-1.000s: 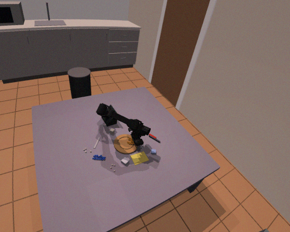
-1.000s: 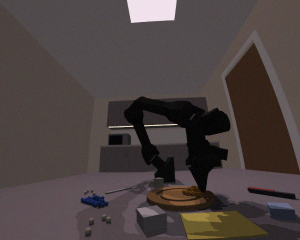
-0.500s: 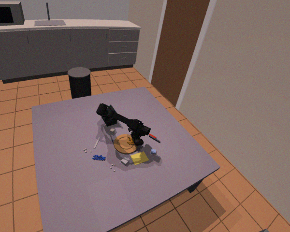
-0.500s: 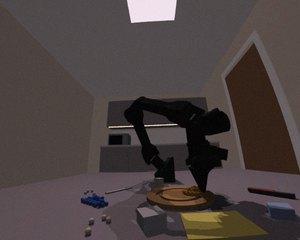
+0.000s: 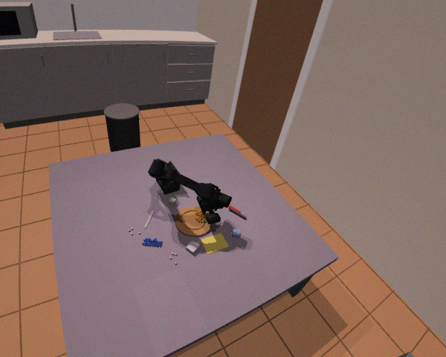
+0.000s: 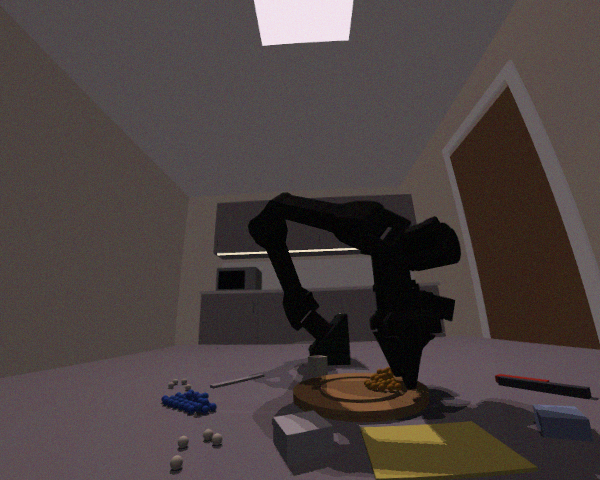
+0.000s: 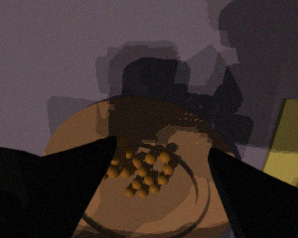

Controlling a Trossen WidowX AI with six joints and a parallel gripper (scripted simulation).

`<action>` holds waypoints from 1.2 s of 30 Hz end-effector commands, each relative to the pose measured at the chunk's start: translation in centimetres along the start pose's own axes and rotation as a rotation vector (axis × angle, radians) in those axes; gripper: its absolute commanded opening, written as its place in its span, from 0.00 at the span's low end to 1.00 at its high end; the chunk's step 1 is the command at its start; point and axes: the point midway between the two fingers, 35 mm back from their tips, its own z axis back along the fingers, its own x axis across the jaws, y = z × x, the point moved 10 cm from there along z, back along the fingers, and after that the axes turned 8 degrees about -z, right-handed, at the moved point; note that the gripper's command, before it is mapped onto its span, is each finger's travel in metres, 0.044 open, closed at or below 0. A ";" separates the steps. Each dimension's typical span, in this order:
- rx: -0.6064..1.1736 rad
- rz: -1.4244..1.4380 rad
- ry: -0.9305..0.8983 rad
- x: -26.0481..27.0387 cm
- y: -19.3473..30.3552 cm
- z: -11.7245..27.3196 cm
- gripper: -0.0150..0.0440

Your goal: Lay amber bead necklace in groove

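Note:
The amber bead necklace (image 5: 200, 216) (image 6: 383, 381) (image 7: 148, 180) lies bunched in a heap on one side of the round bead board (image 5: 184, 229) (image 6: 310, 405) (image 7: 74, 131). In the wrist view, beads lie inside the dark ring of the groove and towards its upper edge, while the ring's right and lower stretches show no beads. My gripper (image 5: 212, 219) (image 6: 409, 384) (image 7: 162, 148) is open, low over the board beside the heap. The wrist view shows the fingers wide apart with some beads between them; the left finger hides part of the heap.
A blue bead pile (image 5: 152, 242) (image 6: 189, 401) and loose white beads lie left of the board. A yellow sheet (image 5: 215, 243) (image 6: 445, 449) (image 7: 293, 129), grey block (image 5: 192, 247) (image 6: 300, 439) and light blue block (image 5: 236, 233) (image 6: 562, 421) lie in front. A red-and-black tool (image 5: 237, 212) (image 6: 543, 386) lies right.

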 end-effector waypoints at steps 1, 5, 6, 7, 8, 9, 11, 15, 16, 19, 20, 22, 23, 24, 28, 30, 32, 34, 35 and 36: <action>0.005 -0.003 -0.006 0.0 0.1 1.0 1.00; 0.007 0.001 -0.006 0.0 0.1 0.7 1.00; 0.007 0.000 -0.007 0.0 0.1 1.0 1.00; 0.007 -0.001 -0.007 0.0 0.0 1.1 1.00; 0.007 -0.001 -0.008 0.0 0.0 1.2 1.00; 0.007 -0.001 -0.008 0.0 0.0 1.2 1.00; 0.007 -0.001 -0.008 0.0 0.0 1.2 1.00; 0.007 -0.001 -0.008 0.0 0.0 1.2 1.00; 0.007 -0.001 -0.008 0.0 0.0 1.2 1.00; 0.007 -0.001 -0.008 0.0 0.0 1.2 1.00; 0.007 -0.001 -0.008 0.0 0.0 1.2 1.00; 0.007 -0.001 -0.008 0.0 0.0 1.2 1.00; 0.007 -0.001 -0.008 0.0 0.0 1.2 1.00; 0.007 -0.001 -0.008 0.0 0.0 1.2 1.00; 0.007 -0.001 -0.008 0.0 0.0 1.2 1.00; 0.007 -0.001 -0.008 0.0 0.0 1.2 1.00; 0.007 -0.001 -0.008 0.0 0.0 1.2 1.00; 0.007 -0.001 -0.008 0.0 0.0 1.2 1.00; 0.007 -0.001 -0.008 0.0 0.0 1.2 1.00; 0.007 -0.001 -0.008 0.0 0.0 1.2 1.00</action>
